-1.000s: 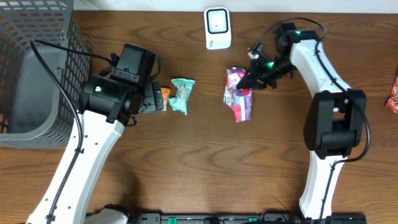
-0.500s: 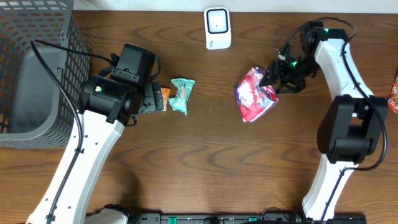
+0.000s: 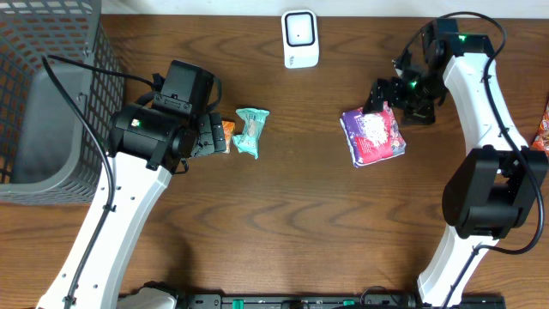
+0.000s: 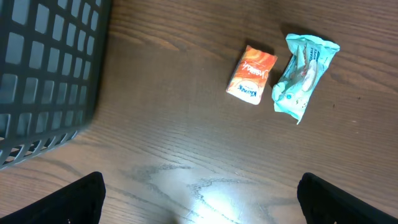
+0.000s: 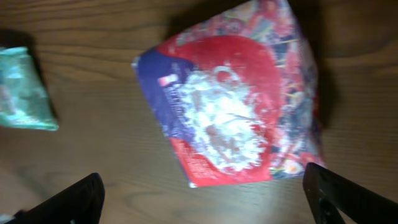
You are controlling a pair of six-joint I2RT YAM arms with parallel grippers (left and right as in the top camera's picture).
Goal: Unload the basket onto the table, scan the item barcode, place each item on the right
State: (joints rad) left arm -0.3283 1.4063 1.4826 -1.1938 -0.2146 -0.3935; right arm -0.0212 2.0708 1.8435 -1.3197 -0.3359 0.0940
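Observation:
A red and purple snack bag (image 3: pixel 373 137) lies flat on the wooden table, right of centre. My right gripper (image 3: pixel 395 99) hovers over its far right edge, open, with nothing between its fingers. The right wrist view shows the bag (image 5: pixel 230 99) ahead of the wide-apart jaws of the right gripper (image 5: pixel 205 199). A white barcode scanner (image 3: pixel 300 39) stands at the table's back edge. My left gripper (image 3: pixel 214 136) is open over bare wood (image 4: pixel 199 199), just short of a small orange packet (image 4: pixel 252 73) and a teal packet (image 4: pixel 303 74).
A grey mesh basket (image 3: pixel 26 103) fills the far left and shows in the left wrist view (image 4: pixel 43 74). The teal packet (image 3: pixel 250 130) lies left of centre, and its edge shows in the right wrist view (image 5: pixel 22 90). An orange-red packet (image 3: pixel 542 129) peeks in at the right edge.
My right gripper carried the snack bag to the right, then opened and let it go; the bag now lies flat on the table. The left arm has not moved.

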